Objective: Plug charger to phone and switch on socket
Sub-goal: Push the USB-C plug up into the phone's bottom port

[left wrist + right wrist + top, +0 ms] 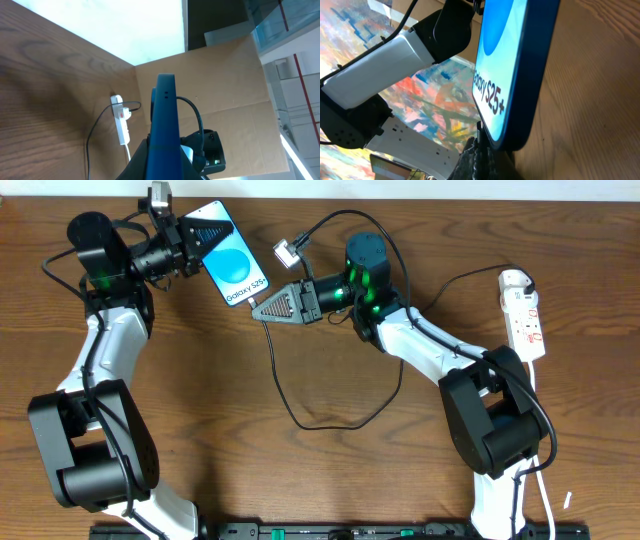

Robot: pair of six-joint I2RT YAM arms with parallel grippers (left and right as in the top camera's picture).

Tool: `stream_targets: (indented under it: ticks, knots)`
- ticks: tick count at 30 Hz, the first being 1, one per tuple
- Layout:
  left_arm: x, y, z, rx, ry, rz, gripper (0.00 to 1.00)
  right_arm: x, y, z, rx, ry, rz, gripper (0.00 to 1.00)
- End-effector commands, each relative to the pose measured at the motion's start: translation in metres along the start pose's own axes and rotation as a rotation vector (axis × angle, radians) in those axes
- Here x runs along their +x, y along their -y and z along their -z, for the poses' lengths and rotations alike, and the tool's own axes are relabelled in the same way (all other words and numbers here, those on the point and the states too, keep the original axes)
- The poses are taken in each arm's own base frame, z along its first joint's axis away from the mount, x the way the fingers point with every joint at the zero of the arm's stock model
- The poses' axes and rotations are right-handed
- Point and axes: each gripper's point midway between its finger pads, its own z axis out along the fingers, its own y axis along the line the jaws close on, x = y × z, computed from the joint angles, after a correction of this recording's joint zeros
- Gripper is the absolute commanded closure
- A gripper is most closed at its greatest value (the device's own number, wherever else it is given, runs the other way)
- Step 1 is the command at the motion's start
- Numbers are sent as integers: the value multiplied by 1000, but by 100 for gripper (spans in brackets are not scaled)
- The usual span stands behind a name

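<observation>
My left gripper [195,242] is shut on the top end of the phone [235,268] at the far left of the table, and holds it raised and tilted. The screen is light blue and reads "Galaxy S25+". In the left wrist view I see the phone's blue edge [165,125] rising between the fingers [150,167]. My right gripper [258,307] is shut on the charger's plug tip, right at the phone's bottom edge [505,65]. The fingers [480,150] sit just under that edge. The thin black charger cable [285,395] loops across the table toward the white socket [525,315], which also shows in the left wrist view [121,125].
My right gripper's small silver wrist camera is just right of the phone. The socket's white cord [540,410] runs down the right side. A cardboard wall [225,90] stands at the table's right end. The right arm's base [490,420] stands beside the cable loop.
</observation>
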Motion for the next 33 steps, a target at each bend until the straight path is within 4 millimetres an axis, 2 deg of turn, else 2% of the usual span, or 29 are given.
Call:
stream_targets:
  ticks: [1, 33]
  knots:
    - [8, 18, -3, 22, -35, -23, 93, -11, 12, 9, 38, 62, -14, 99]
    - [10, 18, -3, 25, -44, -47, 93, -13, 13, 8, 42, 74, -68, 99]
